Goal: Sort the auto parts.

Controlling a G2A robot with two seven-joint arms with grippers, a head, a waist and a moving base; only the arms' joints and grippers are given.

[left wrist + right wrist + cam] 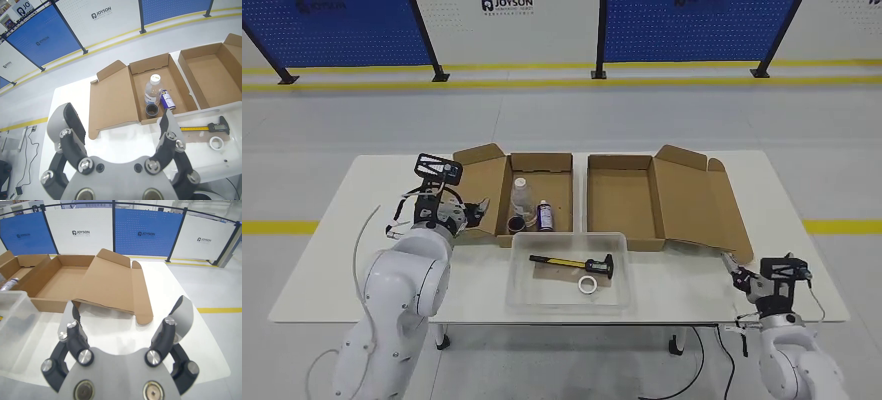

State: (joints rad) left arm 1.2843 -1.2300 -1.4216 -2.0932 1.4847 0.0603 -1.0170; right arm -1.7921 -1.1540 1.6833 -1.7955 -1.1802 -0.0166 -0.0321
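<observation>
Two boxes: open brown cardboard, side by side on the white worktop (332, 270).
Left box (149, 62): holds a clear bottle (153, 89) with a white cap, a blue spray can (168, 100) and a black ring (151, 111).
Right box (622, 200): lid flap folded outward.
Tray (514, 270): clear plastic, just before the boxes; yellow-and-black caliper (572, 264) and white ring (587, 285) inside.
My left tool (118, 109): released, fingers spread, by the left box's flap.
My right tool (126, 300): released, over the worktop's right corner.

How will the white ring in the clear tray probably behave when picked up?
The white ring lies flat in the clear tray, so it probably will not roll unless tipped on edge. It looks thin and hollow, likely light. Its low rim may slip when pinched.
</observation>
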